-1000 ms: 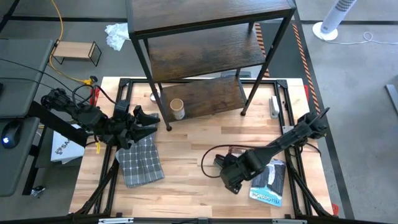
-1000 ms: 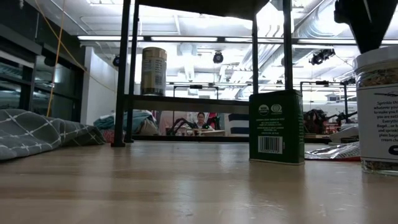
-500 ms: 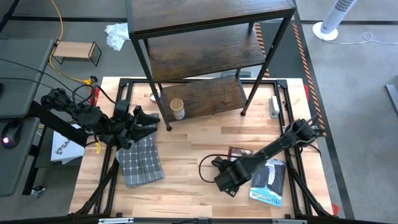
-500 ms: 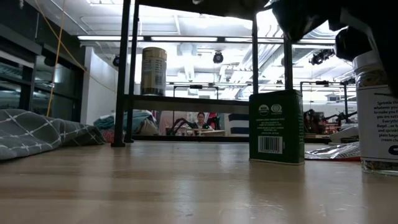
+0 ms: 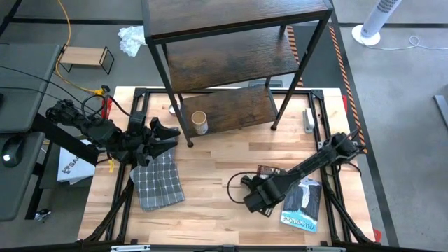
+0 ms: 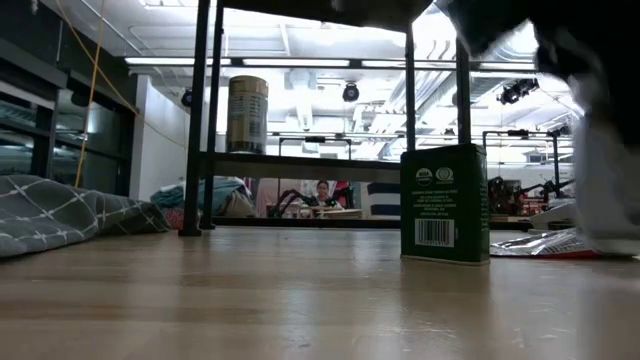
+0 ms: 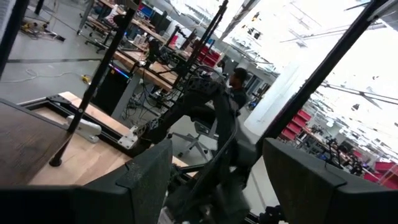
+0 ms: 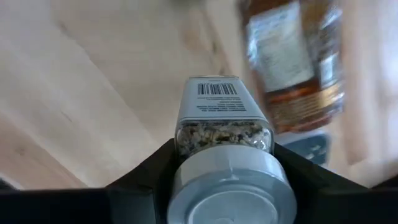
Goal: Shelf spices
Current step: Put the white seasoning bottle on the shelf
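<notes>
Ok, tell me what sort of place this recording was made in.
Probably a robotics lab or workshop: open ceiling with ducts and strip lights, rows of cluttered workbenches behind, and a person seated at one beyond the wooden table.

Shelf [image 5: 231, 66]: dark brown wood-grain boards, thin black frame. Table [image 5: 210, 168]: pale butcher-block wood. Cloth [image 5: 157, 183]: grey with white grid, at 8 o'clock. Tin [image 6: 445, 204]: dark green, white barcode. Canister [image 6: 247, 114]: tan. Jar [image 8: 225, 134]: clear, speckled tan-brown seasoning, grey-white cap [image 8: 231, 180], white label. Book [image 5: 302, 210]: blue and white, at 5 o'clock. Both arms black.
</notes>
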Action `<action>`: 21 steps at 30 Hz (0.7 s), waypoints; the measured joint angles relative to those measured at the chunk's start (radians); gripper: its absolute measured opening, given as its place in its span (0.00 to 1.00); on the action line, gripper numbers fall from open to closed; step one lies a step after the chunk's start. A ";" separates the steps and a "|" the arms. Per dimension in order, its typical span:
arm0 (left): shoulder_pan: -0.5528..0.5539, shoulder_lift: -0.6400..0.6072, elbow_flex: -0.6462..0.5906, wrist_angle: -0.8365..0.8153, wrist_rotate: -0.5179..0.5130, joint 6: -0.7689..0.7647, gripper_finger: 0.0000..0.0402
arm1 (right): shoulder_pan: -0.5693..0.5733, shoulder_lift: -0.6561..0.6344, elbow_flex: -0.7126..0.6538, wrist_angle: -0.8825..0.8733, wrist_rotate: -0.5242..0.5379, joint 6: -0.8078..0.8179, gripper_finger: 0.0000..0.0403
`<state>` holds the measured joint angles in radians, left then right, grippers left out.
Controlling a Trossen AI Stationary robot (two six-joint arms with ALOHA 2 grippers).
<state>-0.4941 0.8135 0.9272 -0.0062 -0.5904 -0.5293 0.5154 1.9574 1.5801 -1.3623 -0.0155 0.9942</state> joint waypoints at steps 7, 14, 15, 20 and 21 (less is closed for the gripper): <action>0.029 0.000 0.000 0.003 -0.002 0.017 0.62 | -0.099 -0.100 0.157 -0.060 0.347 0.013 0.46; 0.045 0.000 0.000 0.004 -0.002 0.017 0.62 | -0.304 -0.115 0.311 0.142 0.539 -0.210 0.46; 0.045 0.000 0.000 0.004 -0.002 0.017 0.62 | -0.340 -0.115 0.311 0.193 0.511 -0.275 0.46; 0.045 0.000 0.000 0.004 -0.008 -0.012 0.62 | -0.505 -0.108 0.313 0.292 0.394 -0.456 0.46; 0.045 0.000 0.000 0.004 -0.008 -0.013 0.62 | -0.539 -0.106 0.313 0.285 0.379 -0.461 0.46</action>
<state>-0.4492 0.8135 0.9272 -0.0025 -0.5987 -0.5419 -0.0231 1.8509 1.8931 -1.0769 0.3632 0.5332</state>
